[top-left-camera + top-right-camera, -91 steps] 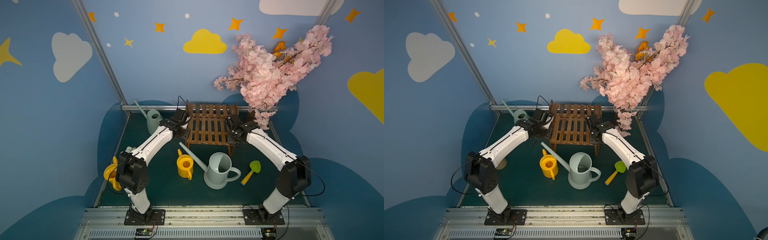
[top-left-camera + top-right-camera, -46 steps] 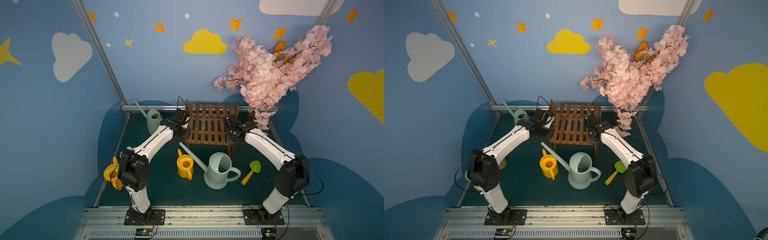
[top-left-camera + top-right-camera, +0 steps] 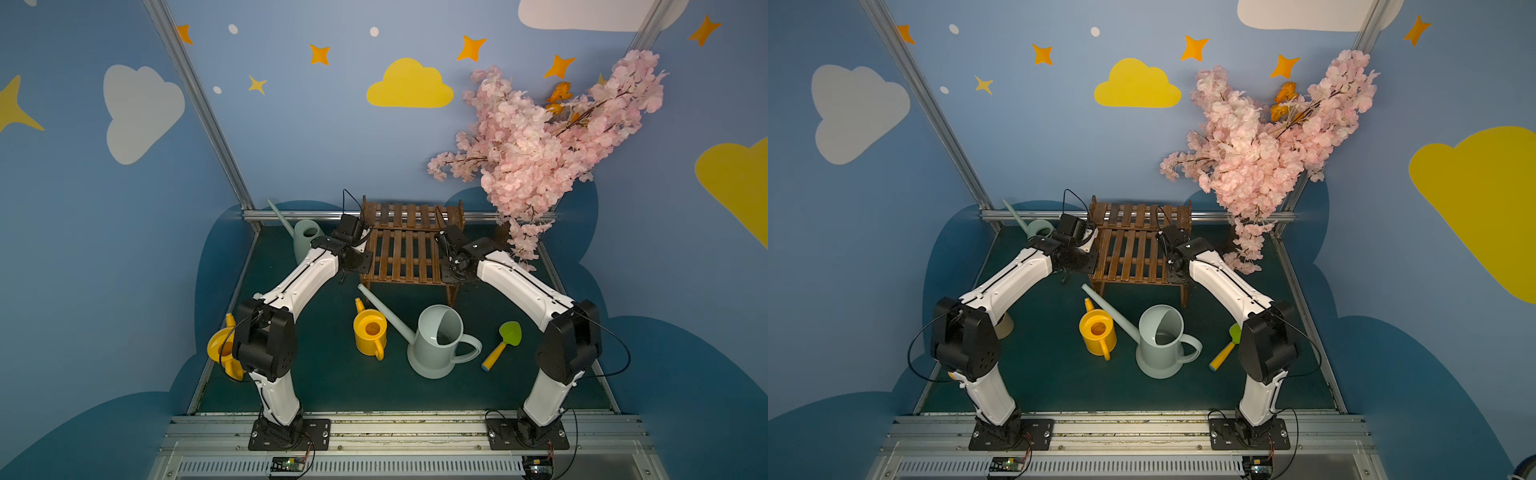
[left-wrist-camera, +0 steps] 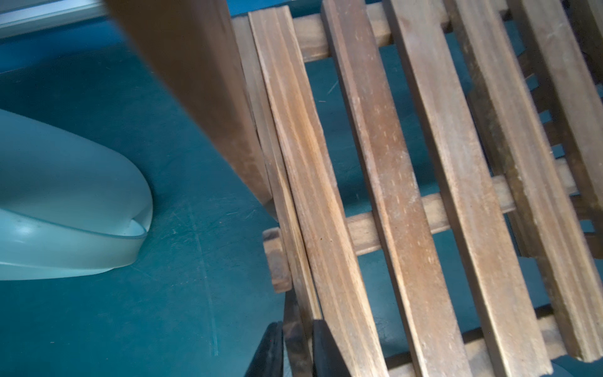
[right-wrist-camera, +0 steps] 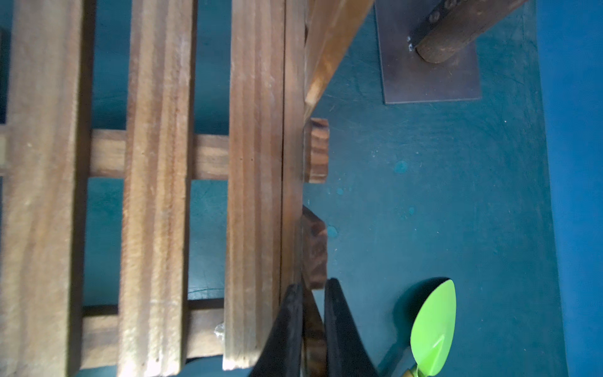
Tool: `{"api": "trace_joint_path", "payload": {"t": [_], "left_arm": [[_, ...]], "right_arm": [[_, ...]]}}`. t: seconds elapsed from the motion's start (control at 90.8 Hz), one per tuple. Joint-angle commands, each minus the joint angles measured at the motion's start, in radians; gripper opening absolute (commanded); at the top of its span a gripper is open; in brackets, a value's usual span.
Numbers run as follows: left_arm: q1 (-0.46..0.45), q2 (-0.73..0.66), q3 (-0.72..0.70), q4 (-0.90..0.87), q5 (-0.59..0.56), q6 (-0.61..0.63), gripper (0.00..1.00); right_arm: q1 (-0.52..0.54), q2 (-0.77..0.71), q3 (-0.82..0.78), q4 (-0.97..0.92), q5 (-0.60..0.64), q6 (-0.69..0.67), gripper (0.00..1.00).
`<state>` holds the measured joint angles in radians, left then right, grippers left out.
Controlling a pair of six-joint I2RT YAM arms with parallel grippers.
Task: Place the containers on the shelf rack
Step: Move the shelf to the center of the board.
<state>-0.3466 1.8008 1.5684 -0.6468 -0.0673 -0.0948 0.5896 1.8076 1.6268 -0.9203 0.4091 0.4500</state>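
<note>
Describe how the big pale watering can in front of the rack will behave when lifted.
Probably light: the watering can looks empty, thin plastic. Its long spout likely makes it tilt and may snag the shelf rack.

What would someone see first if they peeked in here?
The big pink blossom tree in the back right corner grabs the eye first. Next, the left gripper and right gripper pinch the brown shelf rack by its sides. A tall pale watering can stands in front of it.
</note>
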Motion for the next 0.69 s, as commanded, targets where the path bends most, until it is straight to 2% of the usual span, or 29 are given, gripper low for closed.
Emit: {"api": "trace_joint_path", "payload": {"t": [0.0, 0.363, 0.683], "left_arm": [[0.016, -0.007, -0.033, -0.012, -0.014, 0.003, 0.20], [0.051, -0.007, -0.032, -0.003, -0.009, 0.014, 0.20], [0.061, 0.020, -0.006, -0.003, 0.008, 0.040, 0.19]], "right_arm": [[0.028, 0.055, 0.040, 0.023, -0.028, 0.017, 0.13], [0.042, 0.145, 0.160, -0.005, -0.043, 0.010, 0.13], [0.057, 0.171, 0.188, -0.012, -0.044, 0.027, 0.13]]}}
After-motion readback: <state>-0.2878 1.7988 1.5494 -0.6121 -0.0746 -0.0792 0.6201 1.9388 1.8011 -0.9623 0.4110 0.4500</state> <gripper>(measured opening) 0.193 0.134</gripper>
